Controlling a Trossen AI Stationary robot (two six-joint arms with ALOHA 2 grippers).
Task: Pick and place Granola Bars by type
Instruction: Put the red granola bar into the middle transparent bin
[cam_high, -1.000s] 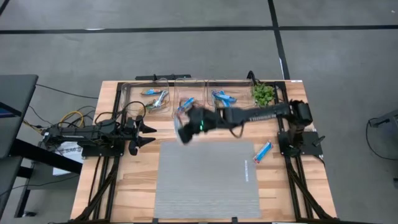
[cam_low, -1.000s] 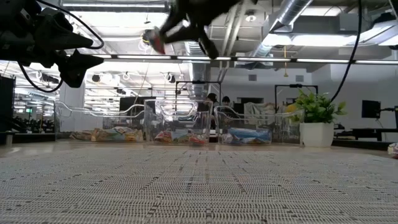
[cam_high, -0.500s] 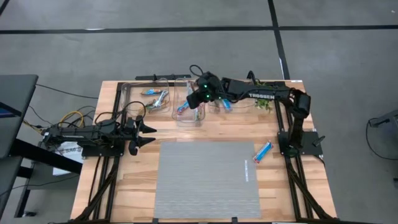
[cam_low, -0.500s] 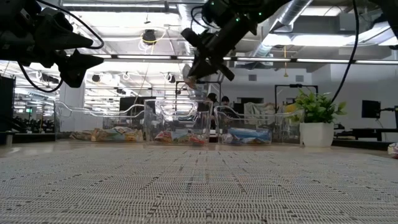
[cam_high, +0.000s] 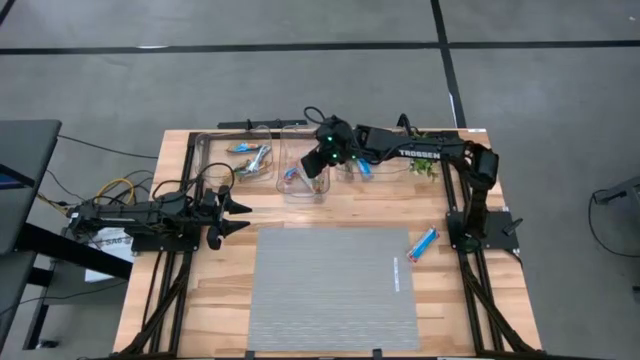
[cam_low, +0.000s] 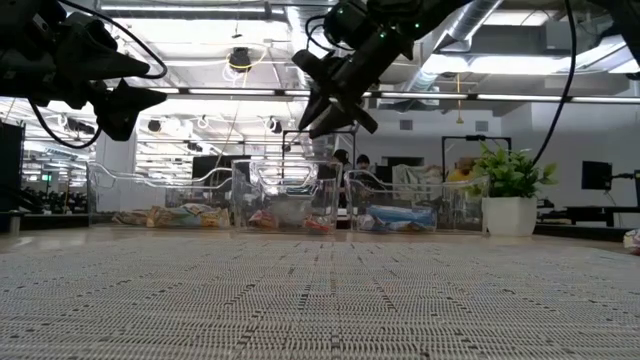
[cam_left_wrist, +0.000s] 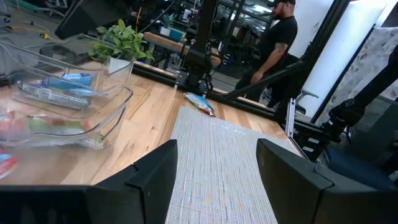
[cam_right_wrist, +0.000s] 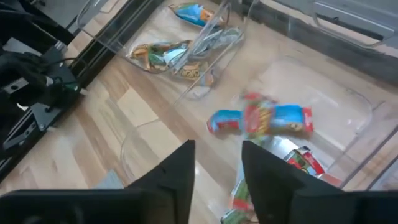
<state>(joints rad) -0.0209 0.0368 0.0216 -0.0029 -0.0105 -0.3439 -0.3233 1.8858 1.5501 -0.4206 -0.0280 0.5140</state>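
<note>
While my right pincer (cam_high: 318, 166) hangs over the middle clear bin (cam_high: 303, 186), its fingers stand apart, empty; a bar (cam_right_wrist: 273, 119) lies below.

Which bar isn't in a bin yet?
The blue bar lying alone on the wood right of the mat, near the right arm's base. All other visible bars sit in the bins at the back.

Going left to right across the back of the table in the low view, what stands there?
Left clear bin → middle clear bin, with the right gripper above it → right clear bin → potted plant.
</note>
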